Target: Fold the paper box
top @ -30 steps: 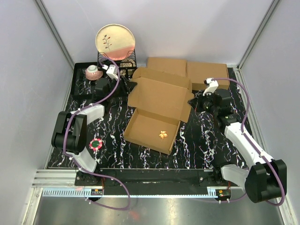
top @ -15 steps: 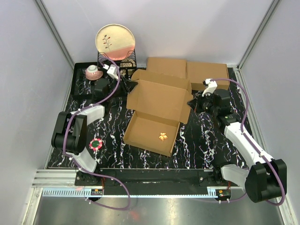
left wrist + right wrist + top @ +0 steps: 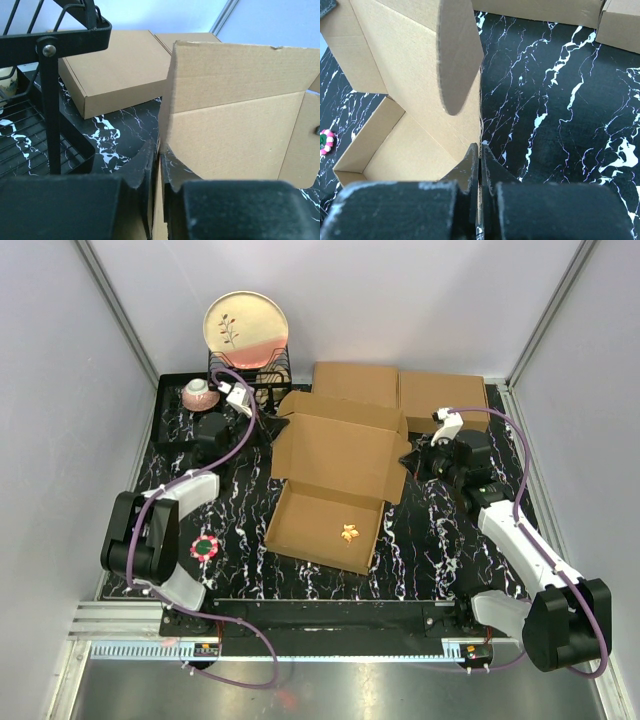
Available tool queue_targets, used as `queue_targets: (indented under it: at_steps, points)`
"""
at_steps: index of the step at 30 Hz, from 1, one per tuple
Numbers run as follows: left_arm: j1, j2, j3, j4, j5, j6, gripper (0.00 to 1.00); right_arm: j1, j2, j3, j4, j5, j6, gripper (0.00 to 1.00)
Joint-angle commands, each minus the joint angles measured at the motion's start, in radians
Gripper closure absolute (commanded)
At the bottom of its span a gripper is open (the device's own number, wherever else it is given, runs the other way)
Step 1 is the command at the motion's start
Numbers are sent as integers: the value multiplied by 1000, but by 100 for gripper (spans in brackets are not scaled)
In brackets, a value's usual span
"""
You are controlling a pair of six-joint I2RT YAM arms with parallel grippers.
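Plain brown corrugated-cardboard paper box [image 3: 330,510] lies in middle of black marbled table [image 3: 440,540], between my two arms. Shallow tray points toward me, lid stands up on far side, hinge line runs left to right. My left gripper [image 3: 159,165] is pinched on lid's left edge, my right gripper [image 3: 480,155] on its right side flap; right one nearer. Coming move, I judge: lid down toward me, over tray. Near side has open room. Two flat brown cardboard boxes [image 3: 400,388] near behind lid; black wire rack [image 3: 50,75] just beside left gripper.

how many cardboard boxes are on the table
3: the open paper box mid-table; a flat closed box at the back edge; another flat closed box just right of it. None seem hidden.
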Motion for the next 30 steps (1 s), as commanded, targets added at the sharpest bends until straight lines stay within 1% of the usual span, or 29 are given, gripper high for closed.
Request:
queue_targets:
  at_steps: [1,3,5,7,10,11,14,17,18,21,22,24,25,27,28,29,30]
  points:
    - [0,-52,-22,21,-37,54,95,12,-8,29,24,-2,-2,100]
    - [-2,-53,-22,14,-37,55,94,11,-7,29,23,-4,1,100]
    - [-2,-56,-22,3,-36,55,89,12,-5,32,23,-4,1,100]
    - [-5,-65,-28,-3,-39,58,88,12,-7,33,23,-5,2,100]
    - [-11,-82,-44,-8,-54,68,76,14,-5,36,23,-5,1,100]
    - [-11,-87,-45,-14,-59,71,68,14,-5,36,23,-4,1,100]
    - [-12,-101,-45,-37,-69,83,65,14,-5,35,23,-4,2,100]
    - [-14,-108,-48,-48,-85,94,67,14,-7,33,23,-4,4,100]
    - [-14,-110,-51,-46,-85,97,73,16,-7,33,23,-4,5,100]
    - [-15,-105,-57,-46,-80,97,82,14,-7,32,23,-5,7,100]
    - [-17,-104,-59,-48,-77,98,87,14,-7,32,23,-5,5,100]
    - [-22,-101,-62,-48,-74,101,92,14,-8,35,21,-4,5,100]
    - [-23,-101,-67,-43,-71,103,100,16,-11,36,23,-2,7,100]
    - [-31,-108,-71,-39,-76,98,100,16,-15,46,21,13,19,99]
    - [-35,-113,-71,-37,-74,98,100,16,-18,50,21,28,30,91]
    - [-43,-116,-73,-35,-80,98,100,14,-22,61,17,41,42,80]
    - [-48,-124,-71,-40,-88,104,100,16,-33,67,13,62,48,59]
